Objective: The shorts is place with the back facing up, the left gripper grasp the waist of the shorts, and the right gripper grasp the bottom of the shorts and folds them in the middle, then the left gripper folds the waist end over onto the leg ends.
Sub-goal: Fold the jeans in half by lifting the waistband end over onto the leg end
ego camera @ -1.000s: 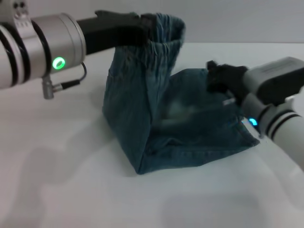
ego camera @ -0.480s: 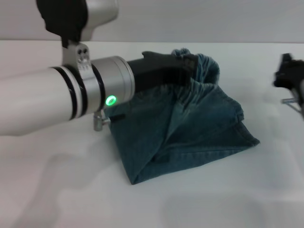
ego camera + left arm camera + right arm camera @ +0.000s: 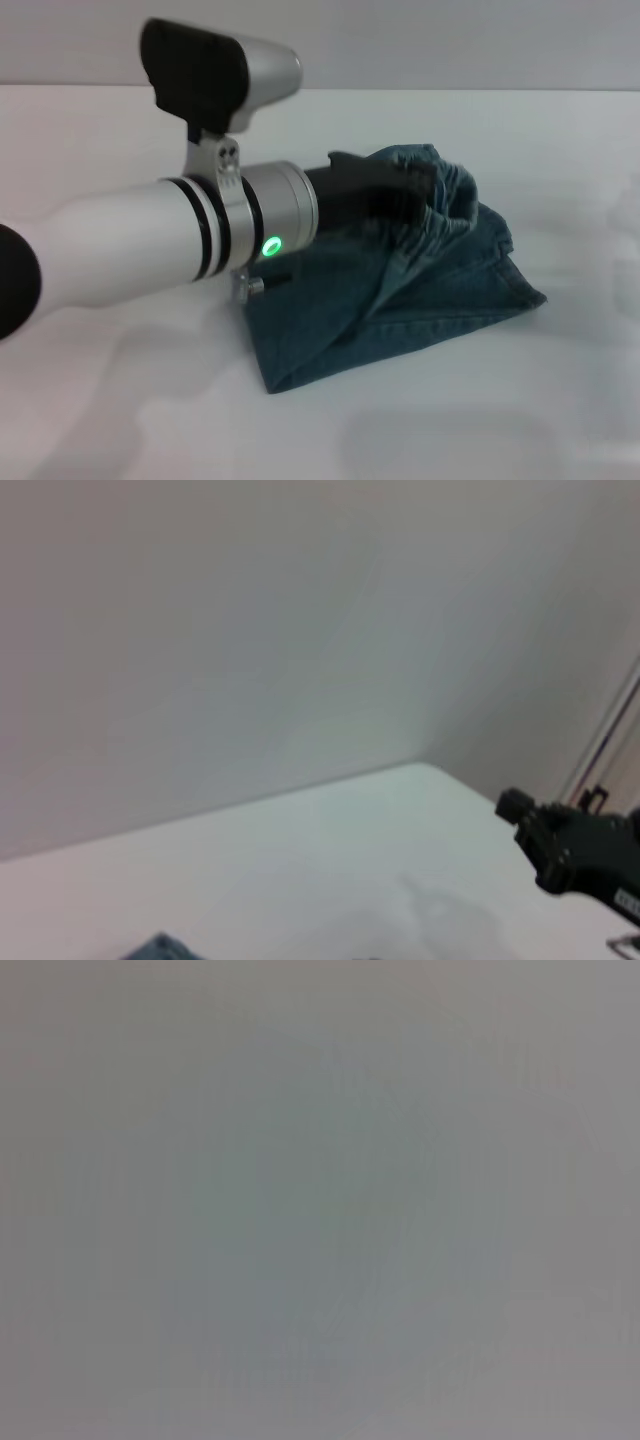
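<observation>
The left gripper is clamped on the gathered waist of the shorts, holding it above the folded denim on the table. The leg ends lie to its right, so the fold runs rightward. The right gripper stands well apart; its finger state cannot be determined.

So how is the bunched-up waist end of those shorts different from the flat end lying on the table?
The waist end is ruched and lifted off the table, held by the left gripper. The leg ends lie flat on the table with a straight edge, and no gripper touches them. Both are the same blue-green denim of the shorts.
</observation>
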`<state>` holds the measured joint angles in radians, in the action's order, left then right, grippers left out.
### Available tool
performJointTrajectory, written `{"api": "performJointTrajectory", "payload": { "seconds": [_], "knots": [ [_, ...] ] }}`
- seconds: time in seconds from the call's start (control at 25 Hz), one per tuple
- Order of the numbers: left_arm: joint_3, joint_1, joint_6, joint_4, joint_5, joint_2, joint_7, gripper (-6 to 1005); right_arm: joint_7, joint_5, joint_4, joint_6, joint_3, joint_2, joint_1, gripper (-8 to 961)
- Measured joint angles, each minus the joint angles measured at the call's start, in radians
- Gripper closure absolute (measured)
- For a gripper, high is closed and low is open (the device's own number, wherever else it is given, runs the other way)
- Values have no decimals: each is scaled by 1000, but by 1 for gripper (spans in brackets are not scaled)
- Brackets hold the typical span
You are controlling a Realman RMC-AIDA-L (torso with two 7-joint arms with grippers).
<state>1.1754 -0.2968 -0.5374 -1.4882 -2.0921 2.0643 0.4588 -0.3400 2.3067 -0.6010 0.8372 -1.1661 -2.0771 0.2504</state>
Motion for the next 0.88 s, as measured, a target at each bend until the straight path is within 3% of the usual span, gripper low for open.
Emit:
{"api": "performJointTrajectory", "payload": {
  "seconds": [0.16,0.44,0.64,0.68,0.88],
  "knots": [
    [-32,-18,39,61,12,1,10,873,0,0,0,-1,4,-1,-2,849],
    [-46,-21,52,67,30,1,24,851,-1,2,-6,-2,9,0,-2,845],
    [-47,5,118,54,34,0,26,836,6,11,-28,-18,77,6,-2,842],
    [-47,37,181,46,32,-2,31,556,6,23,-42,-34,91,8,-3,841],
    [-8,96,274,63,26,-4,63,358,8,170,-192,-179,129,9,-37,838]
  ]
}}
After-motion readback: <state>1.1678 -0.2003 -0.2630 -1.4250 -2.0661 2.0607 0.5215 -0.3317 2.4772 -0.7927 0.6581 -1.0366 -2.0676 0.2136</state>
